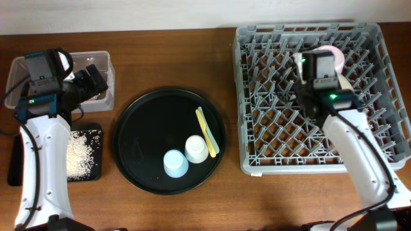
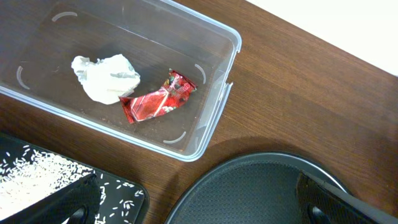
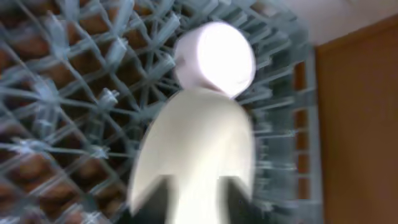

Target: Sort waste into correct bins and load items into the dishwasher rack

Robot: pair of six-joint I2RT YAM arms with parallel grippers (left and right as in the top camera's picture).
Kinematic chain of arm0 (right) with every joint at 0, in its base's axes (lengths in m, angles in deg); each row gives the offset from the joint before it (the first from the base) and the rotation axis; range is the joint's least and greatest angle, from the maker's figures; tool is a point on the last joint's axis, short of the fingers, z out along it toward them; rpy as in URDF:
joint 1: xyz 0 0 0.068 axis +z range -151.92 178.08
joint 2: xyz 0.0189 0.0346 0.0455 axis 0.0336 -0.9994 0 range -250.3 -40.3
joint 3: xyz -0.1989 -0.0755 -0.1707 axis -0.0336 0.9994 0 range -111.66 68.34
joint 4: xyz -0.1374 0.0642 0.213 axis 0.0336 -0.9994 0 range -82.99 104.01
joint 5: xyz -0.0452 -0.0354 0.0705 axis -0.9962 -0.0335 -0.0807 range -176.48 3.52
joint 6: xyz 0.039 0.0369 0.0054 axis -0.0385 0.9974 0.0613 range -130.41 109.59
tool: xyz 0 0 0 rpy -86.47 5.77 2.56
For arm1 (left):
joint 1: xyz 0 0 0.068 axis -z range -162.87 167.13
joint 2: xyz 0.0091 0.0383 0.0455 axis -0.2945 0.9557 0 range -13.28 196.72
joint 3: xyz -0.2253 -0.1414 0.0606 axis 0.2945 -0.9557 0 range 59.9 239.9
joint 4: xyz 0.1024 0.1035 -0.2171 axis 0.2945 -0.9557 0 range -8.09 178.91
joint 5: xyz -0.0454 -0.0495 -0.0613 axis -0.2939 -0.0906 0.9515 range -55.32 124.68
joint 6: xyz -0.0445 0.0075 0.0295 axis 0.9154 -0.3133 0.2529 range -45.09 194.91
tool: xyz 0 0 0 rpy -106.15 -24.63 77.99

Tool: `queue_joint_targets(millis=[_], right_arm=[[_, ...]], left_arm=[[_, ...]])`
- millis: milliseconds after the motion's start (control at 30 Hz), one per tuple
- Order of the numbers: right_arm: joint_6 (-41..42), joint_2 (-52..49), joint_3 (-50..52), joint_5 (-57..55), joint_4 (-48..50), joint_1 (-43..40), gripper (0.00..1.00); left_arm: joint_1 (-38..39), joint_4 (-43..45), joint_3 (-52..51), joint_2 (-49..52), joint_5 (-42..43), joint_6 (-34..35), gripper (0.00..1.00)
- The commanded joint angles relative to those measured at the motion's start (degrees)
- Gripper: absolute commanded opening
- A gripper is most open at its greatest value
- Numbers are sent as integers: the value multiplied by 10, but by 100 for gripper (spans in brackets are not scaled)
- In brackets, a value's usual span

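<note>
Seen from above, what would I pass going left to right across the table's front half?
Heap of loose white rice grains → light blue cup → white cup → large square grey plastic rack.

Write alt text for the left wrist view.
A clear plastic box on a wooden table holds a crumpled white tissue and a red wrapper. At lower left, a shallow black tray bears loose rice, beside a round black tray.
</note>
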State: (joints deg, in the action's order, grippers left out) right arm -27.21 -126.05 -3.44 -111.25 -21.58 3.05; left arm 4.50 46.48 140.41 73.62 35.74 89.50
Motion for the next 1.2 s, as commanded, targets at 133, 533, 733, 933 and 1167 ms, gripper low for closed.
queue_joint_targets(millis=[133,533,733,933,1167], right_arm=[[205,-13,-24,306,-58,-168,4],[187,-131,-33,364,-86,-170,4],[177,-39,-101,272,-155,-175,4],[203,-93,-37,163,-150,-175,4],[203,-110,-47,140,-153,-175,4]], left_arm=[[-2,1,8,-2,0,-1,99],[-2,1,8,-2,0,-1,99],[-2,1,8,-2,0,-1,99],[-2,1,8,-2,0,0,99],[-2,1,8,-2,0,-1,99]])
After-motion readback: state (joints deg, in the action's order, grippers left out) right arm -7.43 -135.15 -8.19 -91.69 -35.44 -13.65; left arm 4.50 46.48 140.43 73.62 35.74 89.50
